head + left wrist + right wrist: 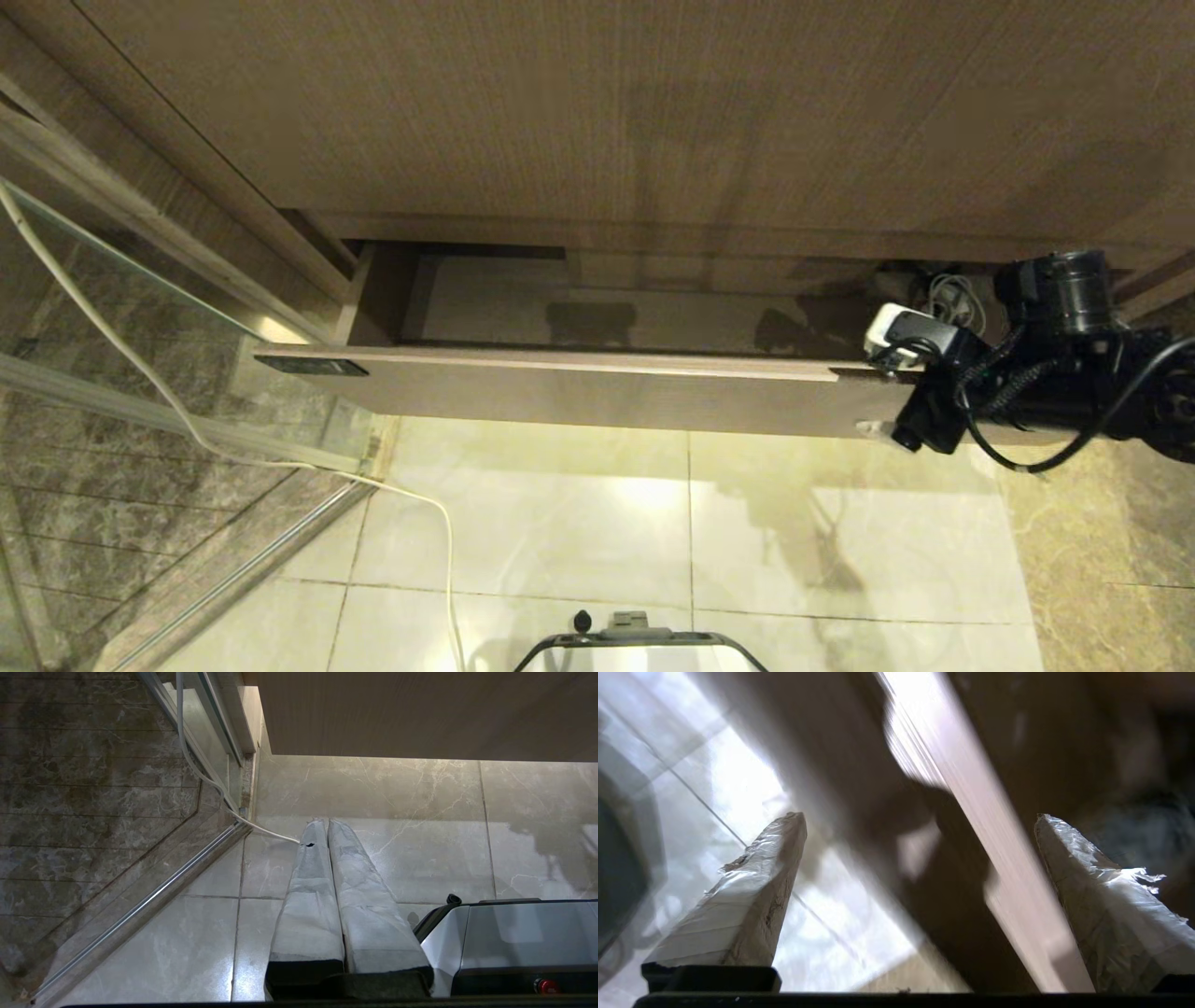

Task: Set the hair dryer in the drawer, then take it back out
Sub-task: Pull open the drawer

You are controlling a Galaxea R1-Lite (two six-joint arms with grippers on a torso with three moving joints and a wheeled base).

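The drawer [597, 387] stood pulled open with the hair dryer [943, 313] tucked in its far right corner, around 3 o'clock in the head view, cord bundled beside it. The right tool [882, 397] hung over the drawer's front edge with its wrapped fingers [752, 896] spread wide and the front panel between them, while the left tool [329, 830] sat parked over the floor tiles [420, 826], fingers pressed together. I'd say come straight down past the front edge and grab the barrel, not the cord, since the cabinet panel [597, 103] overhangs at 12 o'clock and room was tight there.
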